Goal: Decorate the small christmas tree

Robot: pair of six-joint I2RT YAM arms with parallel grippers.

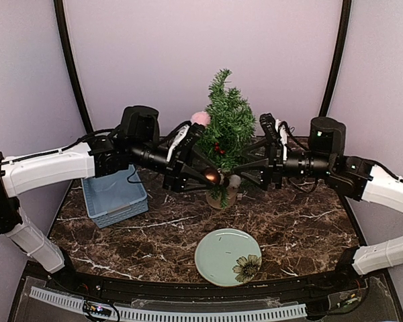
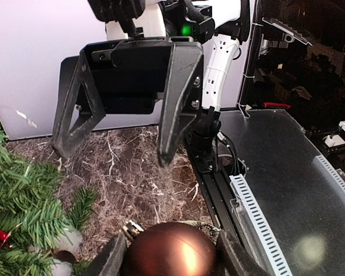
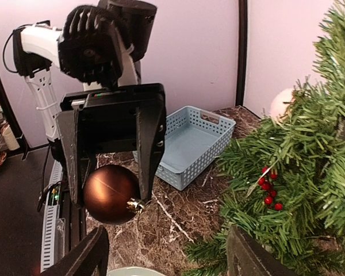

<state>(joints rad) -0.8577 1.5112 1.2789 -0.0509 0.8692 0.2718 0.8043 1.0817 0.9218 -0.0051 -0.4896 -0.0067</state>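
the small christmas tree [image 1: 225, 127] is seen upright at the back middle of the marble surface [image 1: 154, 235], flanked by the two arms. a brown ball [image 2: 171, 250] is pinched between the fingers of the left end effector [image 1: 211, 176] and is held low at the tree's left side, just beside the lower branches. whether it touches the needles cannot be told. its little gold cap is turned sideways in the right wrist view, and no loop or hook can be made out.

the right end effector [image 2: 115, 152] is spread wide and nothing is held in it. it is pointed at the ball from the tree's other side, so a hand-over or a steadying of a branch is judged likely.

some decorating is already done: a cluster of red berries [image 3: 268, 192] is tucked into the branches, a pink pompom [image 1: 200, 119] is seen at the upper left edge, and a pale ball [image 1: 234, 180] hangs low near the stump. the brown ball is not yet hung. no further ornaments are seen in the blue basket [image 1: 114, 198] or on the green plate [image 1: 227, 256], so this is judged to be close to the last piece.
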